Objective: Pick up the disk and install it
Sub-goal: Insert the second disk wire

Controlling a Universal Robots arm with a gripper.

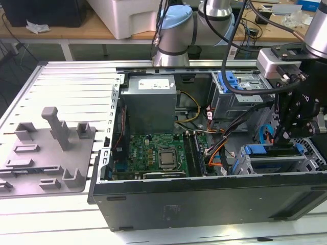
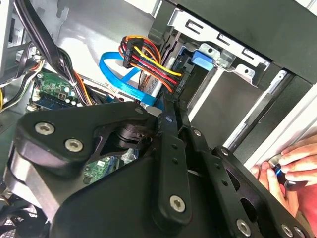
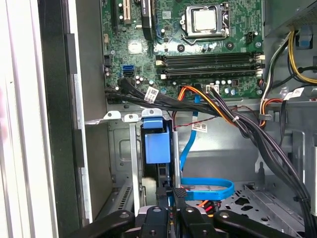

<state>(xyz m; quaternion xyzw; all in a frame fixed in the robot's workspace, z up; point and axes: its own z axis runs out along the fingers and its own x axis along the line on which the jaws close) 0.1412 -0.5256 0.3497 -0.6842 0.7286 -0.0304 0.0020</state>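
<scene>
Inside the open computer case, at its corner on the exterior view's right, the disk sits edge-up in a metal drive cage, its blue carrier showing at the cage mouth. Just above it, the black gripper has its fingers pressed together on the disk's edge. Beside the cage lie a blue cable and the green motherboard. A person's hands hold a small dark object away from the case.

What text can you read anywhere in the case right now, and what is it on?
Nothing reads clearly enough to quote.
The power supply label: blurred, unreadable.
The cable tags: too small to read.
Print on the motherboard: too small to read.
</scene>
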